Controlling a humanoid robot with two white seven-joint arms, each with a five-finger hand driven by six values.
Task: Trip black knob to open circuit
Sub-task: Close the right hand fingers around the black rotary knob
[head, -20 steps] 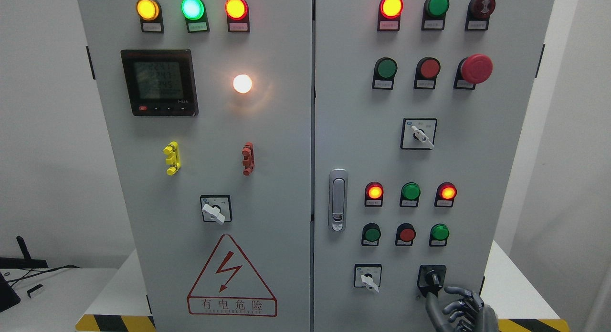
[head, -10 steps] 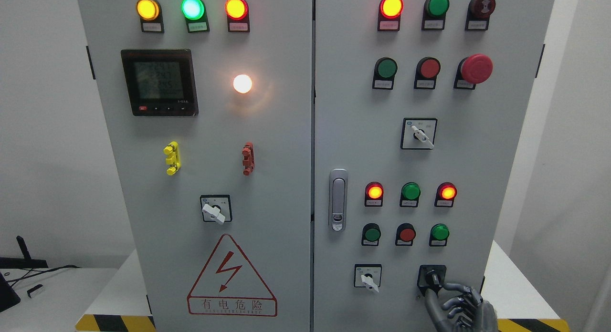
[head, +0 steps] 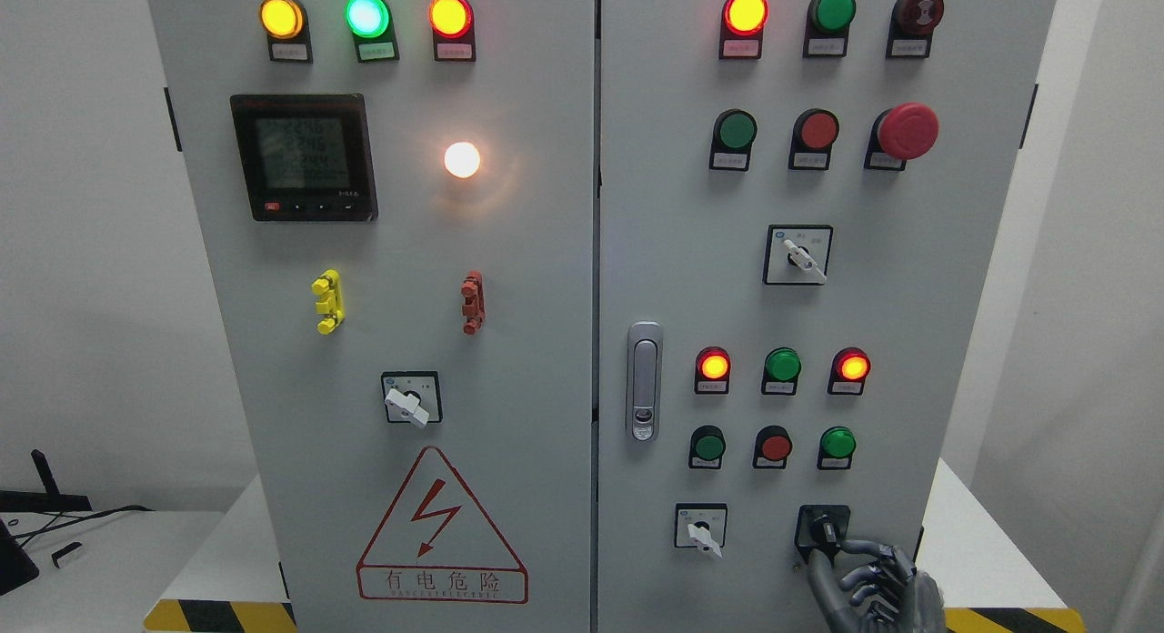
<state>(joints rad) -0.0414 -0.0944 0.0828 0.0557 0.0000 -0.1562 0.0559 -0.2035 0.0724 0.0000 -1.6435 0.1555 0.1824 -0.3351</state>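
The black knob (head: 825, 527) sits in a black square plate at the lower right of the right cabinet door (head: 691, 205), its lever pointing roughly up and slightly left. My right hand (head: 827, 554) comes up from the bottom edge just below it. The thumb rises on the knob's lower left, and the index finger curls in against its lower right, so the two pinch the lever's lower end. The other fingers (head: 864, 583) are curled beneath. My left hand is out of the picture.
A white selector switch (head: 700, 529) sits left of the black knob, with rows of red and green lamps and buttons (head: 776, 447) above. A door latch (head: 644, 381) is at the door's left edge. The white table (head: 982, 560) holding the cabinet shows to the right.
The right hand has hardly moved, and its fingers are still at the knob's lower end. The knob's lever has not visibly turned.
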